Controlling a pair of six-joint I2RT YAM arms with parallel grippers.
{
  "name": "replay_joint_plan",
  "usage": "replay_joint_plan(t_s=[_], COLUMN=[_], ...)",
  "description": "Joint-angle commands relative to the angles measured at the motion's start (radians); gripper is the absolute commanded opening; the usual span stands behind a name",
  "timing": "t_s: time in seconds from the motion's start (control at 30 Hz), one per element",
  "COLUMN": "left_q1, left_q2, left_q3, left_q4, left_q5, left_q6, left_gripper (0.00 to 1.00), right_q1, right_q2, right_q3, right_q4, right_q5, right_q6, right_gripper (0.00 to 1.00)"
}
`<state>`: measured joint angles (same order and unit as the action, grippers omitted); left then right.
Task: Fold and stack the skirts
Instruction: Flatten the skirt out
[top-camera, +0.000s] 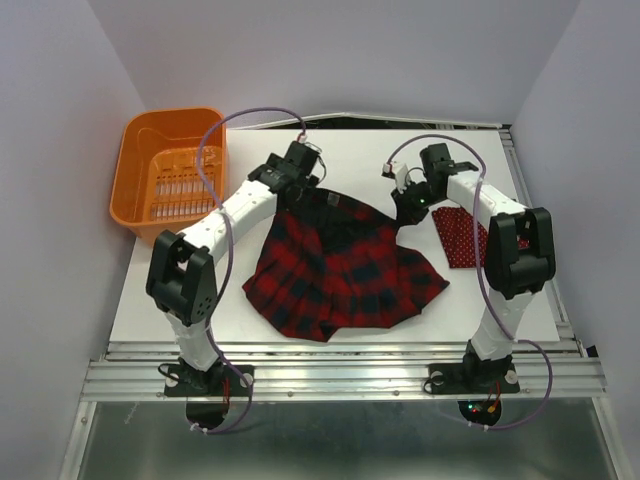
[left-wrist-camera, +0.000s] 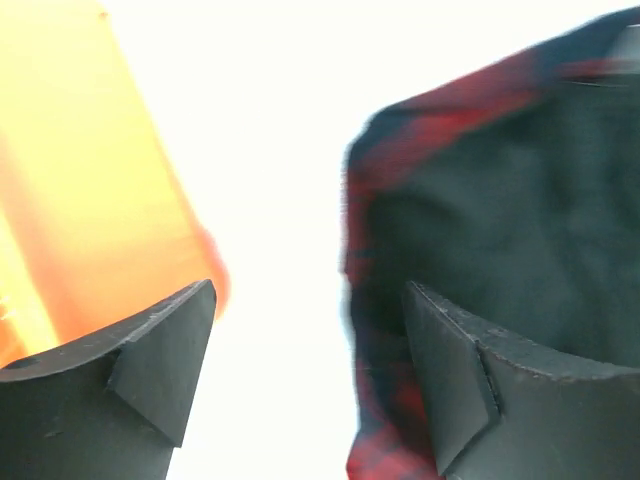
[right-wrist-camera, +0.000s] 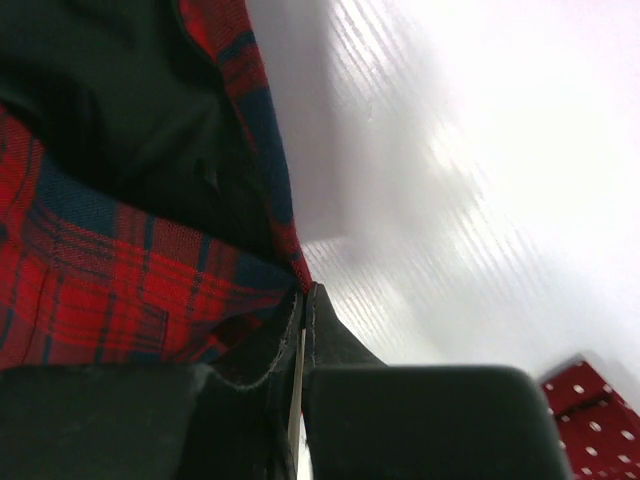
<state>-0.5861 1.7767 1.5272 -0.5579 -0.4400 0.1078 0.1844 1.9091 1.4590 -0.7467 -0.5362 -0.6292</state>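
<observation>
Clamping our right gripper (right-wrist-camera: 305, 300) on a far corner of the plaid skirt (top-camera: 340, 270), we ready a fold. Our left gripper (left-wrist-camera: 310, 370) hangs apart at the other.

The right gripper (right-wrist-camera: 305, 300) sits low in the middle. Its two black fingers (right-wrist-camera: 410, 410) are pressed tight together, with only a thin line between them. The edge of the plaid skirt (right-wrist-camera: 100, 290) runs down right into the tips and looks pinched there. The skirt fills the space to the left of the gripper and up above it. It is red with dark blue stripes, and its inside is dark, almost black. To the right lies the white bench (right-wrist-camera: 480, 180), with a grey shadow beside the cloth. Far down on the right, a corner of the red skirt with white dots (right-wrist-camera: 600, 420) peeks in.
</observation>
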Motion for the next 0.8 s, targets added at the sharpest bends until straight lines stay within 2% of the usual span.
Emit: replay_joint_plan(t_s=[0.0,0.2,0.37,0.43,0.47,0.5,0.6,0.67,0.7,0.73,0.77], left_q1=[0.074,0.16,0.17,0.17,0.173,0.178,0.233,0.291,0.314,0.336,0.371], left_q2=[-0.137,-0.191,-0.224,-0.208,-0.198,-0.192,-0.18,-0.177,-0.169,-0.163,-0.157], left_q3=[-0.001,-0.041,-0.045,-0.021,-0.004,0.031,0.138,0.216,0.316,0.371,0.431], left_q4=[-0.016,0.007,0.039,0.017,-0.012,-0.023,-0.074,-0.126,-0.16,-0.201,-0.306], left_q5=[-0.051,0.023,0.22,0.248,0.262,0.264,0.362,0.484,0.56,0.704,0.781], left_q6=[0.076,0.138,0.188,0.219,0.225,0.239,0.288,0.341,0.427,0.469,0.515], left_gripper=[0.84,0.75,0.68,0.58,0.49,0.27,0.01,0.0,0.0,0.0,0.0], right_q1=[0.003,-0.007,-0.007,-0.007,-0.007,-0.007,-0.016,-0.034,-0.049,-0.059,-0.059], right_q2=[-0.116,-0.212,-0.248,-0.255,-0.26,-0.265,-0.275,-0.272,-0.272,-0.274,-0.278], right_q3=[-0.005,-0.032,-0.012,0.023,0.035,0.049,0.113,0.178,0.199,0.239,0.257], right_q4=[0.029,-0.008,-0.065,-0.083,-0.086,-0.085,-0.085,-0.086,-0.1,-0.111,-0.124], right_q5=[0.034,0.076,0.036,0.042,0.051,0.08,0.139,0.163,0.176,0.18,0.188], right_q6=[-0.035,-0.087,-0.106,-0.096,-0.095,-0.096,-0.102,-0.115,-0.147,-0.17,-0.196], right_gripper=[0.01,0.01,0.01,0.01,0.01,0.01,0.01,0.01,0.01,0.01,0.01])
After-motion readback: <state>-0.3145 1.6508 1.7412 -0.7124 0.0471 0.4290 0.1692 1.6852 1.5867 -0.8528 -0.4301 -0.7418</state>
